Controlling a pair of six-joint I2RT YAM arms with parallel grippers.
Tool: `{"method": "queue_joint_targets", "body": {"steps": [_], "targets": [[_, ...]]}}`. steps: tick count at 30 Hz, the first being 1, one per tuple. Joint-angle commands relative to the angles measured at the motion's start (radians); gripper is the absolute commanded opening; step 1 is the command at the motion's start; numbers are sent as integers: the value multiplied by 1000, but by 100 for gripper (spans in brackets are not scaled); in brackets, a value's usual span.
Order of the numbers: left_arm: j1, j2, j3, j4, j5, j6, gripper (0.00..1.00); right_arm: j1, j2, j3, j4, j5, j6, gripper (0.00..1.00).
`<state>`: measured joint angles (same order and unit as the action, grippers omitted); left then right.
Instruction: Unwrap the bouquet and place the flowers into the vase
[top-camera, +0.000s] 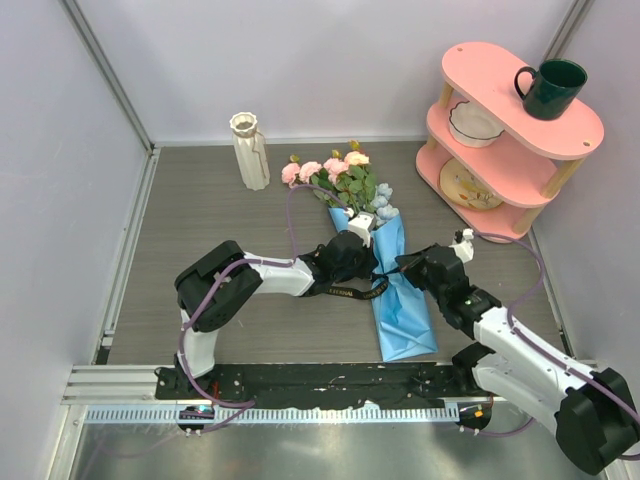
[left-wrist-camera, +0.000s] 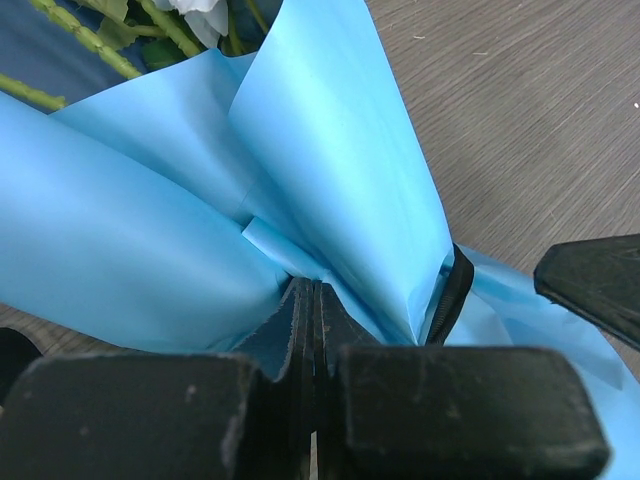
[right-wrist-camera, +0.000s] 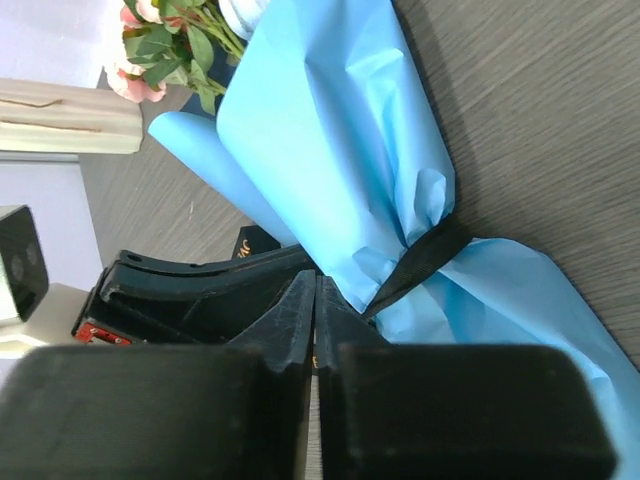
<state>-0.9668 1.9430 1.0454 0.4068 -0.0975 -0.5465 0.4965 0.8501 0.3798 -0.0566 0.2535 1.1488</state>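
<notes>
The bouquet (top-camera: 400, 300) lies flat on the table in its blue wrap, its flowers (top-camera: 335, 172) pointing at the back wall, to the right of the cream ribbed vase (top-camera: 250, 150), which stands upright at the back. A black gold-lettered ribbon (top-camera: 350, 291) girds the wrap's waist and loops out to the left. My left gripper (top-camera: 372, 260) is shut, its tips (left-wrist-camera: 315, 285) pushed into the wrap's gathered fold. My right gripper (top-camera: 400, 265) faces it from the right, also shut, with its tips (right-wrist-camera: 315, 280) beside the ribbon band (right-wrist-camera: 420, 265). Nothing shows between either pair of jaws.
A pink three-tier shelf (top-camera: 560, 130) stands at the back right with a dark green mug (top-camera: 550, 88) on top, a white bowl (top-camera: 475, 122) on the middle tier and a plate (top-camera: 468, 185) below. Walls close in left and right. A black rail (top-camera: 300, 385) runs along the near edge.
</notes>
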Motion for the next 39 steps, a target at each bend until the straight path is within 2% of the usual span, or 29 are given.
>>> {"method": "queue_joint_targets", "body": {"steps": [1,3,6,10,24,28,35,37,39], "targets": [[-9,7,18,-30,-8,-3,0,2,58,53,-66,0,-23,16],[-9,5,18,-28,-4,-3,0,2,104,82,-104,-51,-40,27],[-9,4,16,-23,-2,-3,0,2,116,53,-69,-91,-14,31],[-9,4,15,-23,1,-3,0,2,95,18,-51,-57,17,31],[-9,10,19,-22,12,-6,0,2,233,50,35,-48,115,31],[-9,13,22,-22,12,-7,0,1,251,57,47,-46,130,29],[-9,14,24,-28,7,-9,0,1,198,51,44,-2,134,6],[-9,16,25,-37,1,-9,0,1,179,50,40,16,132,1],[-9,17,33,-57,-10,-7,0,1,150,53,28,26,132,1]]}}
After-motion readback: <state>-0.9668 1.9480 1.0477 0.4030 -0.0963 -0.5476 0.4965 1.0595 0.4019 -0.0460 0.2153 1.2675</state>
